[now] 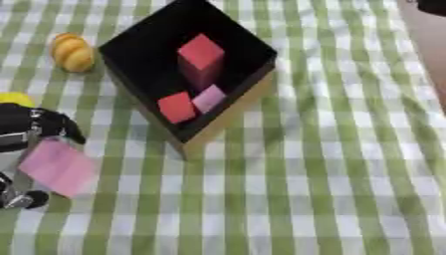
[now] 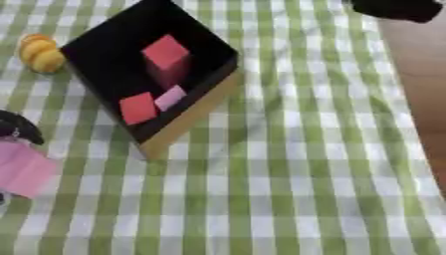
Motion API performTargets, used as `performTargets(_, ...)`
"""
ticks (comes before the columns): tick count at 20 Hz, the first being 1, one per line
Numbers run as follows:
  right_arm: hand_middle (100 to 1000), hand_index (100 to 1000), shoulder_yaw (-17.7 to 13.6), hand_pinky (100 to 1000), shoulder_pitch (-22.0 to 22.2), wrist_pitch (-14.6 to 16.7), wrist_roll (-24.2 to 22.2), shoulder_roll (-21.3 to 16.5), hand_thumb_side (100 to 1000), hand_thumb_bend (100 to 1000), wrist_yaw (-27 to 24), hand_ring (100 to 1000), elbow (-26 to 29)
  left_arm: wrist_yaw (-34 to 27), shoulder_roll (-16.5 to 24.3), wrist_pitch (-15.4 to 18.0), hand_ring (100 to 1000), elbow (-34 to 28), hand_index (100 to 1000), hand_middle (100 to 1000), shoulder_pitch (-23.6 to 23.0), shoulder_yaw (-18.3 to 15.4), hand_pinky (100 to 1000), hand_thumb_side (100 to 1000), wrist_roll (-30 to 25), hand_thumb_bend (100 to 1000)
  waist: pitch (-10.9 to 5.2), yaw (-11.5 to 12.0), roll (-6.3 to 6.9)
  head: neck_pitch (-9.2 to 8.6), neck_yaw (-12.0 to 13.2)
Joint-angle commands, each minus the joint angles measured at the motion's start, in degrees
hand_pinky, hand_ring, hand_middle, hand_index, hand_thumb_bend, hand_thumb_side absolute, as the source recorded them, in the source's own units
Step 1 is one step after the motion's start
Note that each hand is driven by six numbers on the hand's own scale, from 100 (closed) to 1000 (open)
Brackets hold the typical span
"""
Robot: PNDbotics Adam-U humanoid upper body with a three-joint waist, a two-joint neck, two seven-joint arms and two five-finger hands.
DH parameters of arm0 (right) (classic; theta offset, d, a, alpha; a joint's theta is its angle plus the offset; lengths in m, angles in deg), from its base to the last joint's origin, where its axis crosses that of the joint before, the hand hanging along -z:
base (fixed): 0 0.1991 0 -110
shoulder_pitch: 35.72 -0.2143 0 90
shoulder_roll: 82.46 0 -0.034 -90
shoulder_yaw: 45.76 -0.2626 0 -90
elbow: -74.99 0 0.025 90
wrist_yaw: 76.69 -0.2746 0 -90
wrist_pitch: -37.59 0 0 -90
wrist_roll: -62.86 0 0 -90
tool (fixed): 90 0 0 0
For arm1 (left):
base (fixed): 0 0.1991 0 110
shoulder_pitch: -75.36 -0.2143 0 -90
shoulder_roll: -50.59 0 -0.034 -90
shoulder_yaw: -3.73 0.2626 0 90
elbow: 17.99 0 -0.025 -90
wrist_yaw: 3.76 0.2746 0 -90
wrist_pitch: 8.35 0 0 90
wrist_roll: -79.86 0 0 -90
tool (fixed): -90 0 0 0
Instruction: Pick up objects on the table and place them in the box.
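The black box [image 1: 148,37] with tan sides [image 1: 228,117] stands at the upper middle of the green checked cloth. It holds a tall red block [image 1: 201,52], a smaller red block [image 1: 177,107] and a small lilac block [image 1: 209,98]. My left hand [image 1: 33,125] is at the left edge, with fingers above and thumb below a flat pink block [image 1: 59,167], which it pinches. A yellow thing [image 1: 14,98] peeks out behind that hand. An orange ribbed object [image 1: 71,52] lies left of the box. A dark shape at the upper right corner is my right hand [image 2: 396,9].
The cloth ends at the right, where a brown surface [image 2: 418,74] shows. Open checked cloth [image 1: 313,189] stretches in front of the box and to its right.
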Motion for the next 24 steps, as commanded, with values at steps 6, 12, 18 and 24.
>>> performTargets(6,625,848,-1.0,787,-0.2,0.3,-0.2,-0.9,467,100,-0.5,706,0.9,3.4,1.6,-0.6,871,-0.1,897,828,0.6,-1.2,918,181,-1.3,540,-0.88,0.0,0.04,-0.62,-0.1)
performTargets(12,619,850,-1.2,788,0.0,0.4,-0.1,-0.7,472,100,-0.8,707,0.9,4.5,0.3,0.3,854,3.7,869,801,1.9,0.2,898,175,-0.5,468,-0.63,-0.3,-0.07,-0.69,0.2)
performTargets(18,616,850,-1.3,787,0.3,0.3,0.0,-0.4,479,100,-1.2,705,0.9,5.6,-0.6,1.4,834,5.9,840,771,2.8,1.3,879,163,-0.1,410,-0.34,-0.5,0.03,-0.70,0.4)
performTargets(24,613,850,-1.5,787,0.5,0.3,0.3,-0.3,482,100,-1.5,704,0.9,6.6,-1.0,2.4,783,6.6,778,704,3.0,1.8,850,149,0.9,339,-0.22,-0.6,0.07,-0.63,1.0)
